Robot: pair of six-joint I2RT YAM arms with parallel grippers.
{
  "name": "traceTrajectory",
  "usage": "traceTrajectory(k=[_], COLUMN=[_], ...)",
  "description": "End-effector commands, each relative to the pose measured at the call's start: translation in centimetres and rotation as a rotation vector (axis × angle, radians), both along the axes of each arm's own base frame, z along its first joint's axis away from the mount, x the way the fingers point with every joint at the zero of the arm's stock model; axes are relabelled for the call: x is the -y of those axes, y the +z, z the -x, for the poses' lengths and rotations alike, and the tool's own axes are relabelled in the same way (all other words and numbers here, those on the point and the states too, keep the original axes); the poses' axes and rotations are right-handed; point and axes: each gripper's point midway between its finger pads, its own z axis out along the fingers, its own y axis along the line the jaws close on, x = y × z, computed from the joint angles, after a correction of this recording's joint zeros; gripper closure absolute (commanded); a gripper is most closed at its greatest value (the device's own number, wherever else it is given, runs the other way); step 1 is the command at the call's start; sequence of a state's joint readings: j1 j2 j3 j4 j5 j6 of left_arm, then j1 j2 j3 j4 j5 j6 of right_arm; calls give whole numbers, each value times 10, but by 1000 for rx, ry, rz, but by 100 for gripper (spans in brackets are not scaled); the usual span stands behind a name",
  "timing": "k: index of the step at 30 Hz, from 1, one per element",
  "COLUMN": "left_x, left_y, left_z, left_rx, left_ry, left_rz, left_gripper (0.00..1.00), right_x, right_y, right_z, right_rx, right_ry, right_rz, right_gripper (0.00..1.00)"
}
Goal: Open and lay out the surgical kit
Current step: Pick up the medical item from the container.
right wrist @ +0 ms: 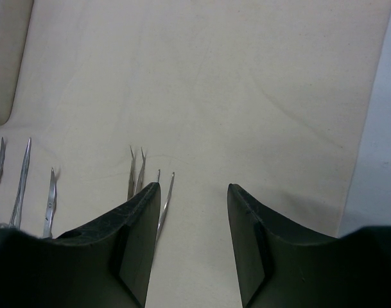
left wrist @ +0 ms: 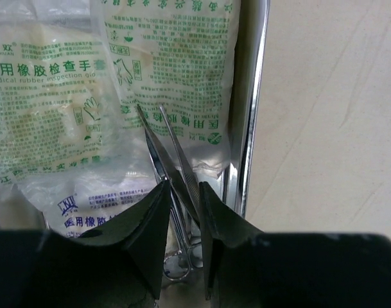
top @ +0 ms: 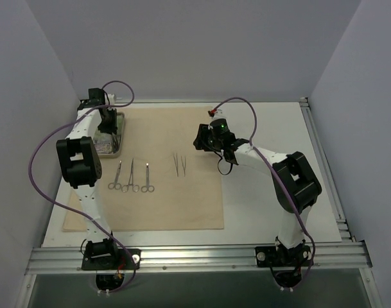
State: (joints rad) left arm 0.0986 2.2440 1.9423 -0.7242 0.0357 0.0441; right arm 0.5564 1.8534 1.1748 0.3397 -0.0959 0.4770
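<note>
The beige cloth wrap [top: 176,192] lies spread flat on the table. The steel tray [top: 120,138] stands on its far left corner, and in the left wrist view its rim [left wrist: 253,128] borders green-printed packets [left wrist: 47,115]. My left gripper [top: 108,128] reaches into the tray, its jaws [left wrist: 183,186] partly open around the steel instruments lying on the packets. Three scissor-like instruments [top: 130,176] and two tweezers [top: 179,164] lie in a row on the cloth. My right gripper [top: 203,138] hovers open and empty above the cloth, just right of the tweezers [right wrist: 136,172].
Bare white table [top: 272,128] lies right of the cloth, bounded by a metal rail [top: 320,154] on the right and grey walls behind. In the right wrist view the tray corner [right wrist: 6,64] shows at the far left and the cloth edge [right wrist: 381,128] on the right.
</note>
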Motion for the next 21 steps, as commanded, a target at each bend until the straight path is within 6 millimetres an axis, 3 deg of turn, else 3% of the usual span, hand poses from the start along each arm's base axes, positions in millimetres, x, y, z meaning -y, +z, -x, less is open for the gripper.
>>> traceTrajectory(k=[1, 9, 16, 21], left_x=[-1, -1, 3, -2], left_y=[4, -9, -16, 1], left_z=[-18, -24, -23, -23], left_rx=[44, 24, 7, 38], left_ry=[8, 7, 10, 65], left_rz=[-6, 5, 23, 42], left_gripper=[67, 70, 81, 90], right_x=[-2, -1, 2, 1], right_y=[20, 19, 16, 17], right_z=[-7, -8, -8, -8], right_rx=[36, 32, 26, 23], right_ry=[-5, -13, -22, -24], right_rz=[-27, -25, -16, -16], right_gripper=[58, 58, 58, 58])
